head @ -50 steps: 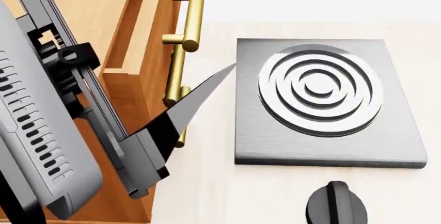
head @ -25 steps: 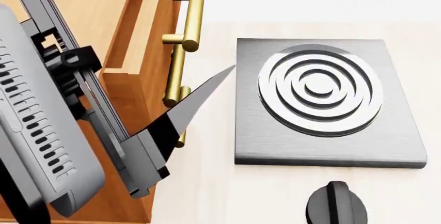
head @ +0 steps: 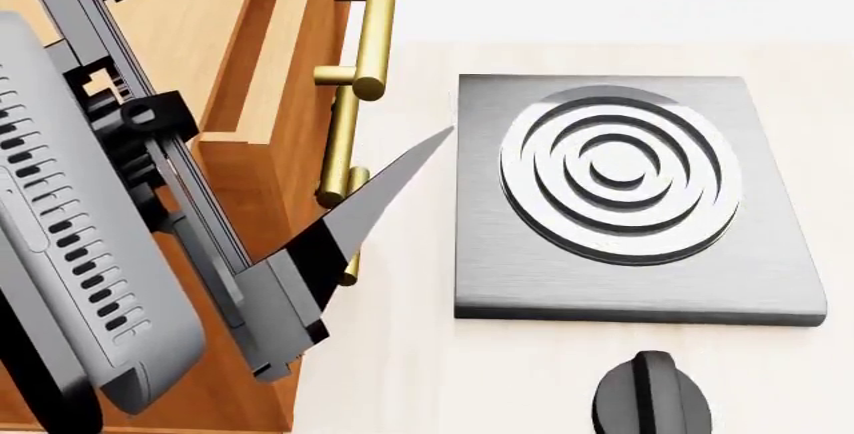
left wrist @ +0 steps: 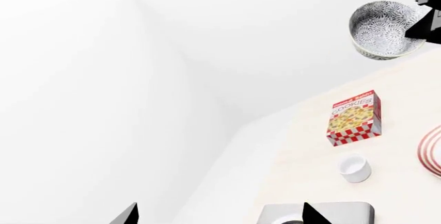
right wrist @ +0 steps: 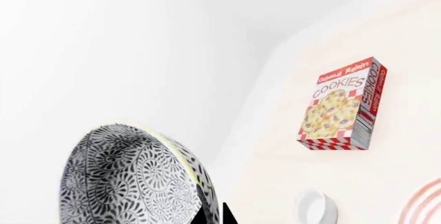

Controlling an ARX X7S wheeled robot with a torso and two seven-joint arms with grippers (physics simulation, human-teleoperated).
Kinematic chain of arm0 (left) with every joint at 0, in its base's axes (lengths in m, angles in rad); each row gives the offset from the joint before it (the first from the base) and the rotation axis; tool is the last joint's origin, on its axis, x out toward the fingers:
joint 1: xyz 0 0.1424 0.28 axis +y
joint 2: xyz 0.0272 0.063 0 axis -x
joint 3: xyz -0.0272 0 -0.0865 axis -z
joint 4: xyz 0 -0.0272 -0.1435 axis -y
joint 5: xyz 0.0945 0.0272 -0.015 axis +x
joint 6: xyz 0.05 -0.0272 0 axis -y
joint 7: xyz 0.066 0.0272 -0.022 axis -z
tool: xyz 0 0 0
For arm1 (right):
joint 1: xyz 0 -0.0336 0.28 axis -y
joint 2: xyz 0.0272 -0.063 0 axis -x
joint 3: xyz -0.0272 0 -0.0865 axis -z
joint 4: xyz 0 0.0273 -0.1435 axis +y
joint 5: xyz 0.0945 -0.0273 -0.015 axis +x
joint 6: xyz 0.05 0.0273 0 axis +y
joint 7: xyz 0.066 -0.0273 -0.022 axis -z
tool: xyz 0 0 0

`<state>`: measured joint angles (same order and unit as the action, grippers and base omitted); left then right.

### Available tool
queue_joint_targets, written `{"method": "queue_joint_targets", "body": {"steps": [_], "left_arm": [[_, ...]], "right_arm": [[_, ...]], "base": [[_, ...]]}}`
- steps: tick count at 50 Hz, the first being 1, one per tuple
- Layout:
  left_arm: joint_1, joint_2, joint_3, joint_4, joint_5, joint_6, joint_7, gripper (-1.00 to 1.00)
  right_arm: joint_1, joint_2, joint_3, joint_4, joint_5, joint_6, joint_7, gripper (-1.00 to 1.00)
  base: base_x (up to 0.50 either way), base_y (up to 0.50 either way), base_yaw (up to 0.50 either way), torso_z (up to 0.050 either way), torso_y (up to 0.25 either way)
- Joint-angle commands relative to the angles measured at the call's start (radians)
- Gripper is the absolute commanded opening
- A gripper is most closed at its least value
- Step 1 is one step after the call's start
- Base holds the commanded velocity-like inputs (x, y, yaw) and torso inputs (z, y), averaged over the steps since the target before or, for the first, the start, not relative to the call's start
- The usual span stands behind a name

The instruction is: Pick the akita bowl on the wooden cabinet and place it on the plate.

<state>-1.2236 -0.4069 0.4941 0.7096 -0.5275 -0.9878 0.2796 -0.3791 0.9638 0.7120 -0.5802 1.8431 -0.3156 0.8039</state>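
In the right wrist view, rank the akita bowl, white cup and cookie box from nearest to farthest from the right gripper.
1. Akita bowl: right against the right gripper's fingers, held off the counter.
2. White cup: on the counter just past the bowl, near the plate edge.
3. Cookie box: farthest, lying flat further along the counter.

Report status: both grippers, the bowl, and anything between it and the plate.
Right gripper shut on akita bowl, held in the air. Left gripper open, empty. Plate only at frame edge. Cookie box and white cup lie beside the plate.
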Motion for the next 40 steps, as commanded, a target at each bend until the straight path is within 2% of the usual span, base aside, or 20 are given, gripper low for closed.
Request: {"method": "queue_joint_targets", "body": {"steps": [1, 28, 40], "left_arm": [[-0.001, -0.002, 0.0, -0.002, -0.005, 0.002, -0.003, 1.0], [0.015, -0.01, 0.005, 0.0, -0.01, 0.016, -0.014, 1.0], [0.024, -0.015, 0.007, -0.006, -0.007, 0.031, -0.017, 1.0]], "right_arm": [[0.026, -0.017, -0.01, 0.016, 0.026, 0.006, -0.028, -1.0], [0.059, -0.038, -0.105, 0.083, 0.086, 0.038, -0.036, -1.0], [0.067, -0.059, -0.131, 0.057, 0.089, 0.024, 0.047, -1.0]], "base": [[0.0, 0.0, 0.0, 0.0, 0.0], [0.0, 0.0, 0.0, 0.0, 0.0], [0.0, 0.0, 0.0, 0.0, 0.0]]}}
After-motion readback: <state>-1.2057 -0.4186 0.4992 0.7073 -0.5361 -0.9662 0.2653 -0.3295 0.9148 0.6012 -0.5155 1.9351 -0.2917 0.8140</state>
